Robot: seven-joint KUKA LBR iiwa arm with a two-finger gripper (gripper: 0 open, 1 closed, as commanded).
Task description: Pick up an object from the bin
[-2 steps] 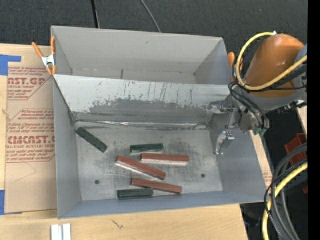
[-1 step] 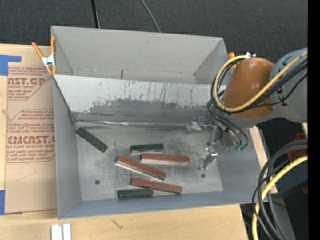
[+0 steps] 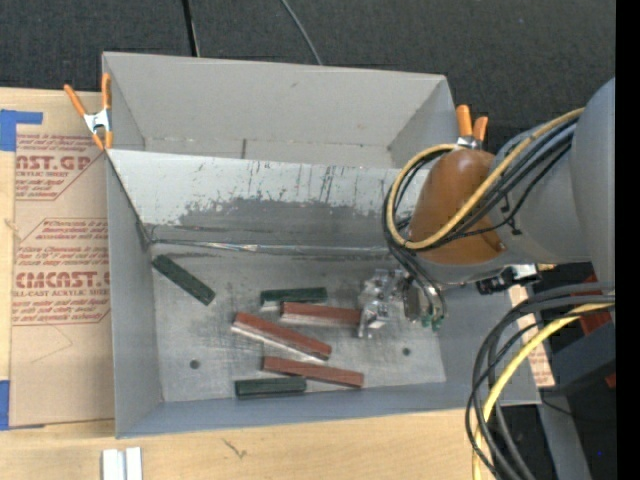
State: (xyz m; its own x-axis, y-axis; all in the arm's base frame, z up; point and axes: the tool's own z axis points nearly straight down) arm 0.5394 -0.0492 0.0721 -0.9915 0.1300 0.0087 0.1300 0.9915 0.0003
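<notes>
Gripper (image 3: 376, 311) sits low near the right wall of the bin (image 3: 270, 108), at the right end of a red-brown bar (image 3: 318, 313). Open or closed, I cannot tell. That end looks free of neighbours, which is probably why it is the approach side. A dark green bar (image 3: 293, 295) lies just beside it toward the back wall. More bars (image 3: 300, 371) scatter toward the front edge, and a lone green stick (image 3: 183, 279) lies by the left wall.
</notes>
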